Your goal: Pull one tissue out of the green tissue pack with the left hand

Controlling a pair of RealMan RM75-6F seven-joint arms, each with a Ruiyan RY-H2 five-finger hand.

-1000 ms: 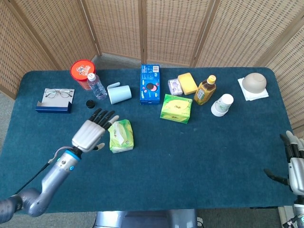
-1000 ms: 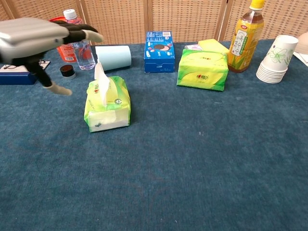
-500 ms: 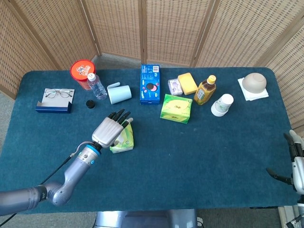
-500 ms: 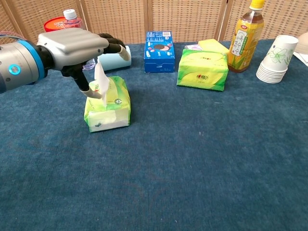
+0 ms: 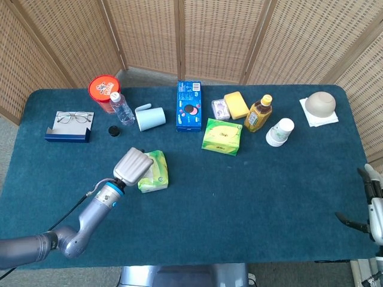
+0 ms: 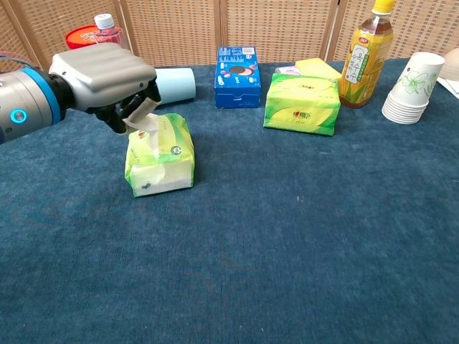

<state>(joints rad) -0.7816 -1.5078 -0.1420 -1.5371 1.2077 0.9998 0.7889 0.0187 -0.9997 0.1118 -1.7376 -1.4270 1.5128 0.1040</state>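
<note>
A table [image 5: 239, 197] covered in napped, dark teal cloth is filling both views, with woven rattan screens [image 5: 179, 36] standing behind it. Across its far half are sitting, well apart from the action, a tall blue carton [image 6: 237, 67], a second green pack [image 6: 302, 102] with a glossy wrapper, an amber drink bottle [image 6: 365, 50], a stack of paper cups [image 6: 412, 87], a pale blue cup [image 6: 172, 84] lying on its side, a clear water bottle [image 5: 121, 108] beside a round red-lidded tub [image 5: 103, 87], and spectacles [image 5: 74, 118] resting on a flat navy box [image 5: 67, 133].

The left hand [image 6: 107, 72], a smooth grey metal shell on a blue-ringed wrist, is hovering over the near-left part of the table, just above the green tissue pack [image 6: 161, 154]. This pack is a soft, crinkly, pillow-shaped wrapper in lime and white. Its white tissue [image 6: 145, 120] (thin and creased) is sticking up from the top slot, and the dark fingers [image 6: 129, 107] are curling down around it, pinching it against the thumb.

Half a second ago those fingers were stretched out flat past the tissue tip; a second ago the hand was off to the pack's left, fingers spread.

The right hand [image 5: 374, 209] is showing only partly at the table's near right edge, fingers apart and holding nothing.
</note>
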